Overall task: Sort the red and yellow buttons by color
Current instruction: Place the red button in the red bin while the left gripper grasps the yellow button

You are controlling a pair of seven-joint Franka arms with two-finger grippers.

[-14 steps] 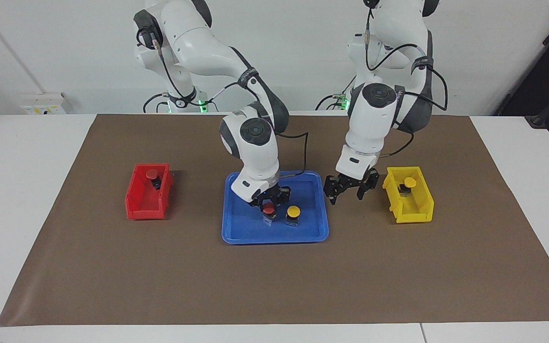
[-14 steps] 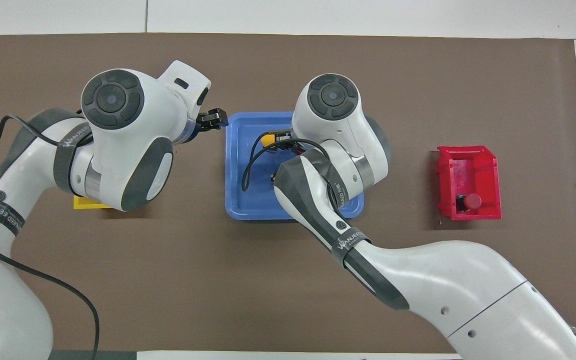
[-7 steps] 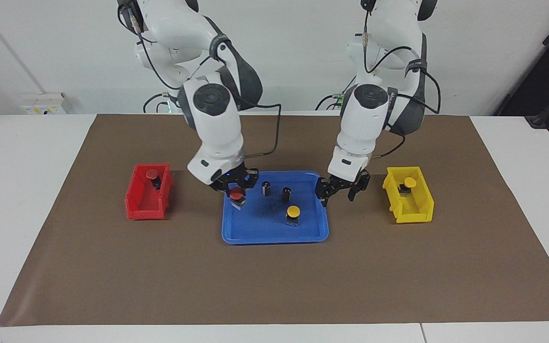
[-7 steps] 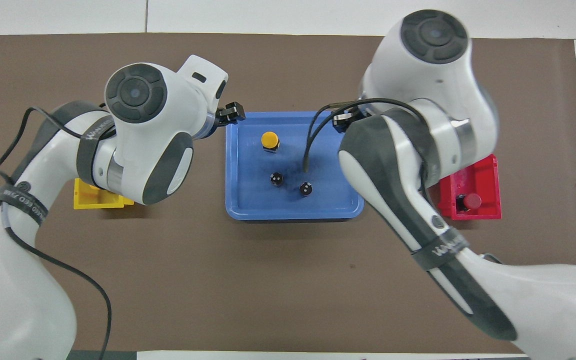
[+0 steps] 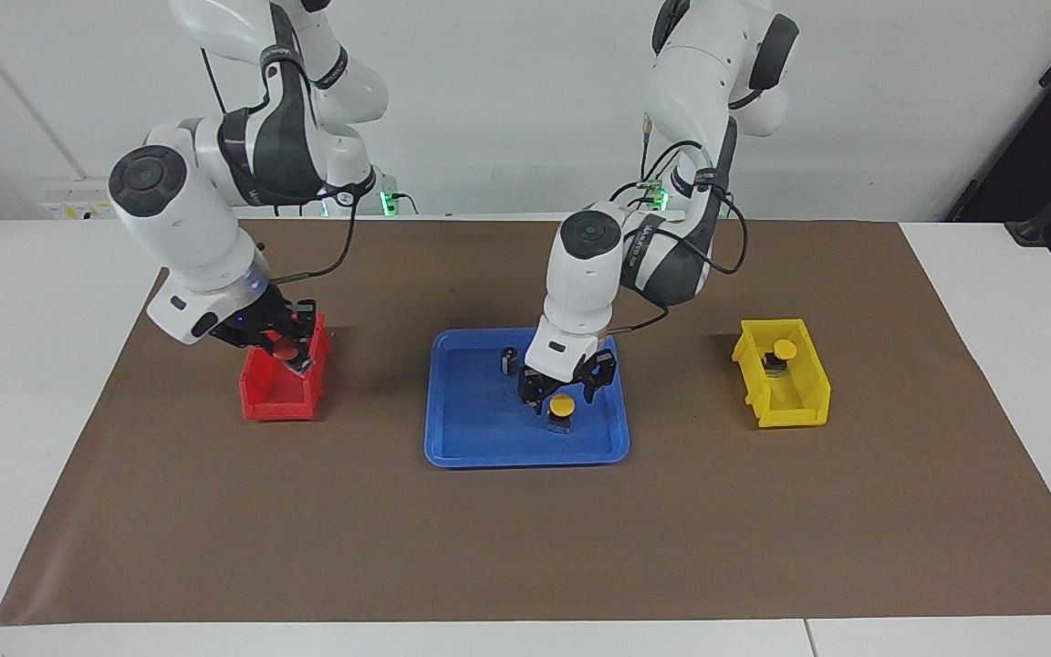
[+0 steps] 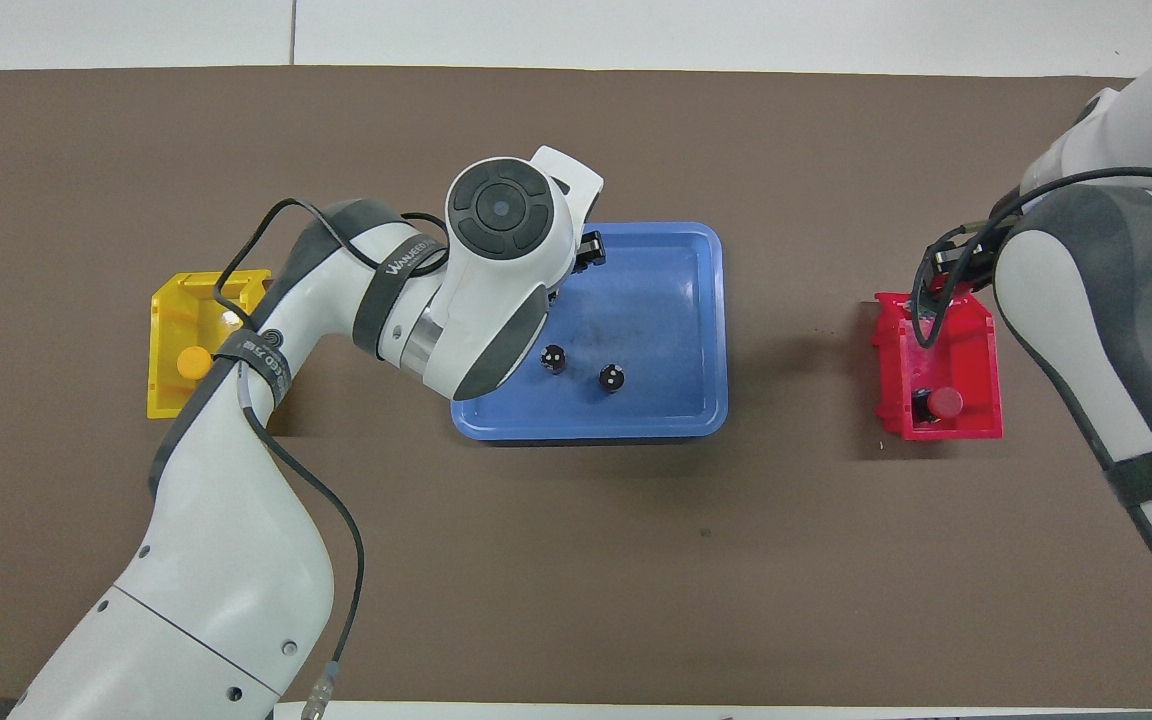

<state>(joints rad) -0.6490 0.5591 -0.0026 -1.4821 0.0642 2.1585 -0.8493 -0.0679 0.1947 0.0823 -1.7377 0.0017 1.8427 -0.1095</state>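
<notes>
Blue tray (image 5: 452, 447) sits mid-mat and serves as the ref for everything else. L gripper (image 5: 566, 391) is above the tray, still coming down, fingers spread wide over a yellow button (image 5: 563, 407); the cap shows between them, not touched yet. That button stands upright in the part of the tray farther from the robots, hidden under the L arm in the overhead view. Two dark cylinders stand nearer the robots in the tray (image 6: 696, 300): one (image 6: 556, 358) and the other (image 6: 613, 378), close together; only one (image 5: 509, 359) is seen in the facing view, just beside the L wrist. Yellow bin (image 5: 804, 415) is off the tray toward the L arm's end, well apart, with a yellow button (image 5: 784, 350) in its robot-side part; seen from overhead as a yellow cap (image 6: 195, 362) in the bin (image 6: 168, 300). Red bin (image 5: 275, 401) is off the tray toward the R arm's end. R gripper (image 5: 284, 349) is over that bin, clamped tight on a red button (image 5: 286, 348), cap showing at the fingertips. Another red button (image 6: 944, 402) stands upright in the robot-side part of the red bin (image 6: 976, 330)
</notes>
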